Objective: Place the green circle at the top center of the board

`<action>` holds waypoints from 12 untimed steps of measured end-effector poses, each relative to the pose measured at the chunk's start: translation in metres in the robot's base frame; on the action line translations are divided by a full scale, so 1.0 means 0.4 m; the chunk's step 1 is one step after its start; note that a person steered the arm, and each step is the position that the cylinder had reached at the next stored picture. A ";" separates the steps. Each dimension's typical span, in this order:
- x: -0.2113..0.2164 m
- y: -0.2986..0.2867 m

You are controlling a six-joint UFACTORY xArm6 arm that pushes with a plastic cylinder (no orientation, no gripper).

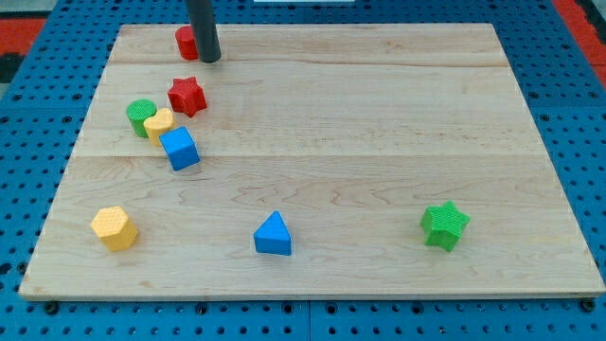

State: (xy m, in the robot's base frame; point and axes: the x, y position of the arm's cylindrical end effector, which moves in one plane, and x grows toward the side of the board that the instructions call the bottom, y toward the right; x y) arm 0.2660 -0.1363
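Pincer: none fitted; my tip (209, 60) holds nothing, touching a partly hidden red block (186, 42) near the board's (379, 142) top left. Green circle (140, 116) sits upper left, against a yellow block (158, 124), beside a blue cube (179, 149), below a red star (187, 96).

Green circle (140, 116), red star (187, 96), blue triangle (273, 235), pale wooden board (379, 142).

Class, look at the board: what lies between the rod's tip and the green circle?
In the camera view, the red star lies roughly between my tip and the green circle; otherwise that stretch is bare wood.
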 end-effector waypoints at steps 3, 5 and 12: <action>0.170 -0.155; 0.356 -0.312; 0.105 0.322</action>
State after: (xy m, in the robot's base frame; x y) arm 0.3081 -0.0073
